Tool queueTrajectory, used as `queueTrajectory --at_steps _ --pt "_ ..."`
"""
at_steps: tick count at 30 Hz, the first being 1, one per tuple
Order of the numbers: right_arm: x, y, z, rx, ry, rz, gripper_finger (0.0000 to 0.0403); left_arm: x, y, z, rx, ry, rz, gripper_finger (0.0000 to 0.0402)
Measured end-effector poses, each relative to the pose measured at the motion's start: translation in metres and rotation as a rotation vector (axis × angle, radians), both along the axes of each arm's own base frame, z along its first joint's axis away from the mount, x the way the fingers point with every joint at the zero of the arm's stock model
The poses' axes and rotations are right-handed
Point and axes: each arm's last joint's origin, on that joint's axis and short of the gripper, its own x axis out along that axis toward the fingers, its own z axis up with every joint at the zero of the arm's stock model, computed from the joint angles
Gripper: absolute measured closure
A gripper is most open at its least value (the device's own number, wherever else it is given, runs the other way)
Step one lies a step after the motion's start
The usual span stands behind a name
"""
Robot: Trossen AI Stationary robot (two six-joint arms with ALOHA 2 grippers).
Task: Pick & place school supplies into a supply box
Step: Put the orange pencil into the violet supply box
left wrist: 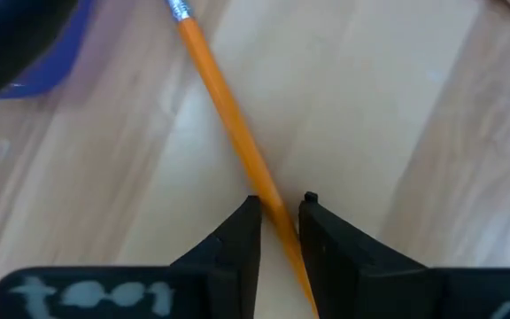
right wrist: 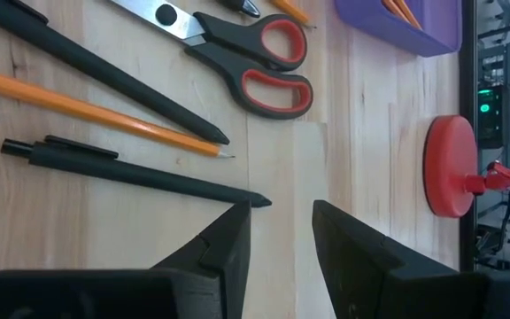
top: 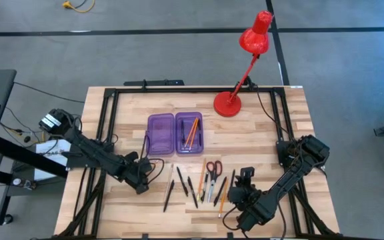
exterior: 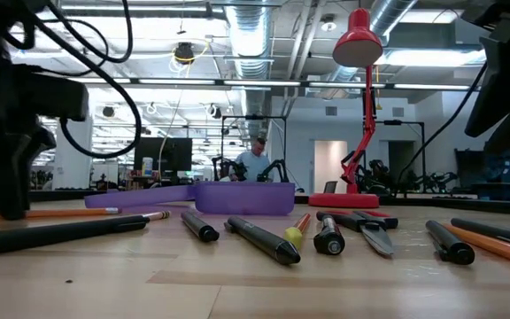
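Wooden table (top: pixel 125 107) is hosting the left gripper (left wrist: pixel 279 221) straddling an orange pencil (left wrist: pixel 228 115) just below the purple supply box (top: pixel 175 133), while the right gripper (right wrist: pixel 277 226) is hovering, fingers apart, beside pens (top: pixel 192 185) and scissors (top: pixel 213 168).

The left pincer (left wrist: pixel 280 221) sits low, its jaws part open around something thin; the right pincer (right wrist: pixel 277 226) hovers, jaws parted.
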Motion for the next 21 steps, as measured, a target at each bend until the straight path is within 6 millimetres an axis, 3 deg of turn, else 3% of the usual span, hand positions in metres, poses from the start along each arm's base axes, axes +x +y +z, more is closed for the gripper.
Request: queueTrajectory --at_steps 8,16,21 --pt "0.0 0.0 0.0 -0.001 -0.001 0.0 0.0285 -0.005 -0.011 -0.006 0.045 0.022 -0.133 0.039" --pt "0.0 0.0 0.0 -0.001 -0.001 0.0 0.0285 -0.003 -0.021 -0.003 0.074 0.03 -0.248 0.0362" --pt "0.0 0.0 0.0 0.001 -0.006 -0.006 0.0285 0.002 -0.026 -0.011 0.114 0.105 -0.254 0.0386"
